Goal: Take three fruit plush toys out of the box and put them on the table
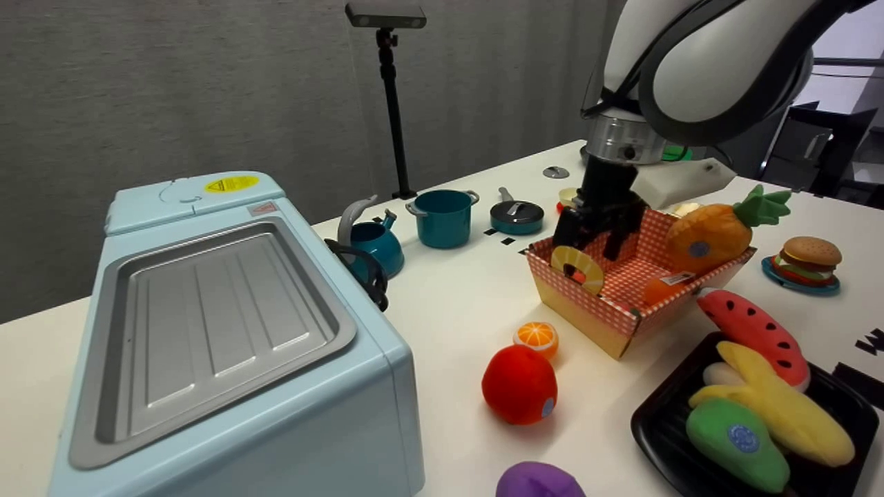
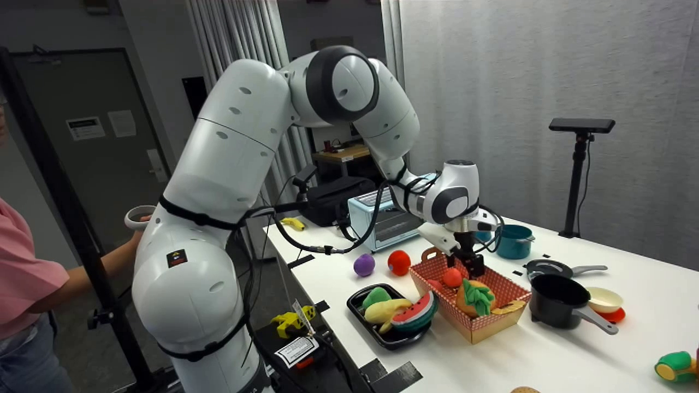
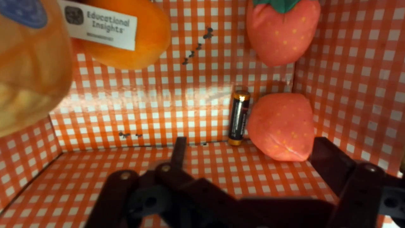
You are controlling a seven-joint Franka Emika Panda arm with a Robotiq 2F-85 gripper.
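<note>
Your gripper (image 3: 250, 141) hangs spread inside the box (image 1: 587, 314) | presumably to straddle the nearer strawberry (image 3: 281, 126) | battery (image 3: 239, 117) right beside it, so your squeeze could catch both!

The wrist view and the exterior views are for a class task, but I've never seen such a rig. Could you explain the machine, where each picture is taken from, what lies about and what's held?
The machine is a white jointed robot arm with a black two-fingered gripper. Both exterior views look on from outside; the wrist view comes from the arm's own wrist, peering into a red-and-white checked box. Inside are an orange plush pineapple with green leaves, an orange plush fruit with a white label and two red plush strawberries. The white table also carries a light-blue toaster oven, a round teal pot and a black rectangular tray holding a yellow plush banana. The gripper's jaws stand apart; nothing appears to be held.
</note>
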